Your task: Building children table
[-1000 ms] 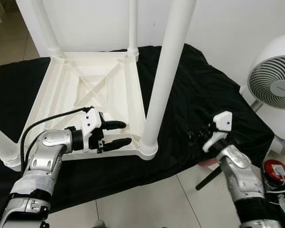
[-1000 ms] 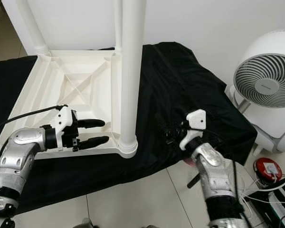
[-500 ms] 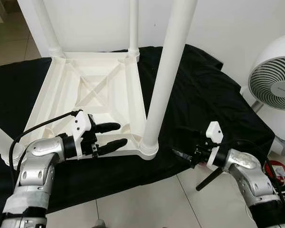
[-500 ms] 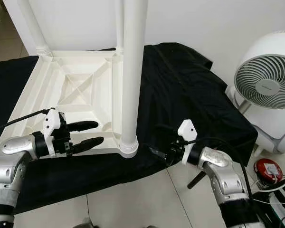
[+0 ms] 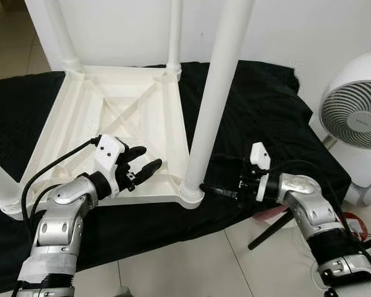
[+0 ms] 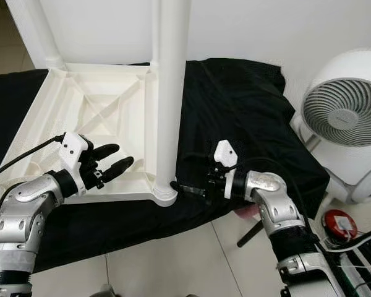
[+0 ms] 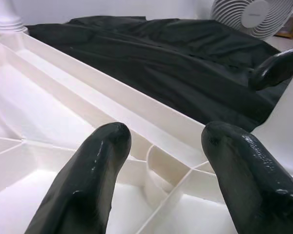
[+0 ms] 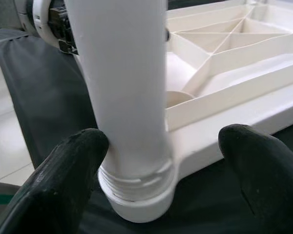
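The upturned white table [image 5: 120, 124] lies on a black cloth [image 5: 260, 117], legs up. The right tool [image 5: 219, 190] reaches, spread wide, for the base of the near leg [image 5: 201, 148], one finger possibly touching it. The left tool [image 5: 142, 167] hovers released above the ribbed underside. A sideways shove could tilt the leg in its socket [image 5: 190, 193], or slide the table across the cloth.

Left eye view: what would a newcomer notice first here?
An upside-down white table lies on a black cloth, its legs pointing up. The near leg stands tallest in front, with the right gripper, open, reaching to its base. The left gripper hovers open over the ribbed underside, and a white fan stands at right.
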Motion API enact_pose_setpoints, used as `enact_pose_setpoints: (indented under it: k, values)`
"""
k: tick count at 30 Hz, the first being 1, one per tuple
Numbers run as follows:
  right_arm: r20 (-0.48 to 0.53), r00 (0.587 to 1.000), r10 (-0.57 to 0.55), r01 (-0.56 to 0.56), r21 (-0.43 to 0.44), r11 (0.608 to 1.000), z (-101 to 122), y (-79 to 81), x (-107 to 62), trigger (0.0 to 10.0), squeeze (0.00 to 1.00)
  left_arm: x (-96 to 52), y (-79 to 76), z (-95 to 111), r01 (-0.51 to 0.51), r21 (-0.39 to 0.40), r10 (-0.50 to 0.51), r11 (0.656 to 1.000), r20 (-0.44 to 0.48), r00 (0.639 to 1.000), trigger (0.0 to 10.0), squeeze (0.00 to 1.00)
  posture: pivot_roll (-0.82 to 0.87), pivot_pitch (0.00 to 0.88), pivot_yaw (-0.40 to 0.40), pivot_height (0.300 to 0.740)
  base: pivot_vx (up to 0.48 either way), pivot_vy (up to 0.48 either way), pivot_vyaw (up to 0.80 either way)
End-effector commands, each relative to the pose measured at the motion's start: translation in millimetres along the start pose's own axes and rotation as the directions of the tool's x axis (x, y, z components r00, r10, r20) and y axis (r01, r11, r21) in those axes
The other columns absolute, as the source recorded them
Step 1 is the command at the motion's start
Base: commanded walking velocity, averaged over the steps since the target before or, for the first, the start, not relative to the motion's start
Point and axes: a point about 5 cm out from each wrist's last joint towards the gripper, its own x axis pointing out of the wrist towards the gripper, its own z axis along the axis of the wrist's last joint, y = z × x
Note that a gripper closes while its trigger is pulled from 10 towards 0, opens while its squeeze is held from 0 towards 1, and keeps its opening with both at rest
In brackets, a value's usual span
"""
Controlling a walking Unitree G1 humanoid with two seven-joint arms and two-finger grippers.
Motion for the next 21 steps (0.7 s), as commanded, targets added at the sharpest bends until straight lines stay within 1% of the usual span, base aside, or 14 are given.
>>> enact_pose_setpoints:
  k: [1, 5, 7, 8, 9, 10, 14, 16, 17, 19, 20, 21]
  values:
    - [-0.014, 0.999, 0.043, -0.043, -0.011, 0.999, 0, 0.0, 8.1, 10.0, 0.0, 1.2, -3.8, 4, 0.022, 0.028, -0.022, 0.999, -0.005, 1.0, 10.0, 0.0, 0.04, 0.057, -0.097, 0.74, 0.0, 0.0, 0.0]
    - [-0.026, 0.996, 0.09, -0.09, -0.008, 0.996, -1, -0.1, 14.6, 10.0, 0.0, -3.4, -6.9, 4, 0.017, 0.033, -0.016, 0.999, -0.006, 1.0, 10.0, 0.0, 0.04, 0.061, -0.108, 0.74, 0.0, 0.0, 0.0]
    - [-0.025, 0.994, 0.105, -0.105, -0.006, 0.994, -1, -1.7, 18.2, 10.0, 0.0, -7.9, -7.4, 4, -0.017, 0.029, 0.018, 0.999, -0.017, 1.0, 10.0, 0.0, 0.05, 0.061, -0.116, 0.74, 0.0, 0.0, 0.0]
    - [-0.024, 0.994, 0.103, -0.103, -0.008, 0.995, -1, -3.1, 20.4, 10.0, 0.0, -10.5, -6.6, 4, -0.038, 0.032, 0.039, 0.999, -0.015, 0.999, 10.0, 0.0, 0.06, 0.062, -0.12, 0.74, 0.0, 0.0, 0.0]
    - [-0.024, 0.994, 0.103, -0.103, -0.008, 0.995, -1, -3.1, 20.4, 10.0, 0.0, -10.5, -6.6, 4, -0.038, 0.032, 0.039, 0.999, -0.015, 0.999, 10.0, 0.0, 0.06, 0.062, -0.12, 0.74, 0.0, 0.0, 0.0]
    - [-0.018, 0.995, 0.102, -0.102, -0.012, 0.995, -1, -5.2, 24.5, 10.0, 0.0, -14.5, -4.7, 6, -0.076, 0.05, 0.076, 0.996, -0.004, 0.997, 10.0, 0.0, 0.06, 0.062, -0.122, 0.74, 0.0, 0.0, 0.0]
    - [-0.01, 0.994, 0.107, -0.107, -0.012, 0.994, -1, -5.6, 28.9, 10.0, 0.0, -18.2, -2.9, 7, -0.106, 0.06, 0.106, 0.993, 0.001, 0.994, 10.0, 0.0, 0.07, 0.065, -0.121, 0.74, 0.0, 0.0, 0.0]
    - [0.009, 0.995, 0.103, -0.103, -0.01, 0.995, -1, -4.9, 37.8, 10.0, 0.0, -22.9, -2.3, 5, -0.125, 0.061, 0.125, 0.99, 0.004, 0.992, 10.0, 0.0, 0.06, 0.073, -0.122, 0.74, 0.0, 0.0, 0.0]
    - [0.021, 0.994, 0.105, -0.104, -0.003, 0.995, 0, -4.9, 41.5, 10.0, 0.0, -23.6, -1.8, 4, -0.133, 0.06, 0.133, 0.989, 0.001, 0.991, 10.0, 0.0, 0.06, 0.077, -0.118, 0.74, 0.0, 0.0, 0.0]
    - [0.021, 0.994, 0.105, -0.104, -0.003, 0.995, 0, -4.9, 41.5, 10.0, 0.0, -23.6, -1.8, 4, -0.133, 0.06, 0.133, 0.989, 0.001, 0.991, 10.0, 0.0, 0.06, 0.077, -0.118, 0.74, 0.0, 0.0, 0.0]
    - [0.032, 0.995, 0.098, -0.098, -0.007, 0.995, 1, -5.4, 43.6, 10.0, 0.0, -20.4, -4.3, 2, -0.13, 0.045, 0.13, 0.99, 0.009, 0.991, 10.0, 0.0, 0.07, 0.074, -0.091, 0.74, 0.0, 0.0, 0.0]
    - [0.032, 0.995, 0.098, -0.098, -0.007, 0.995, 1, -5.4, 43.6, 10.0, 0.0, -20.4, -4.3, 2, -0.13, 0.045, 0.13, 0.99, 0.009, 0.991, 10.0, 0.0, 0.07, 0.074, -0.091, 0.74, 0.0, 0.0, 0.0]
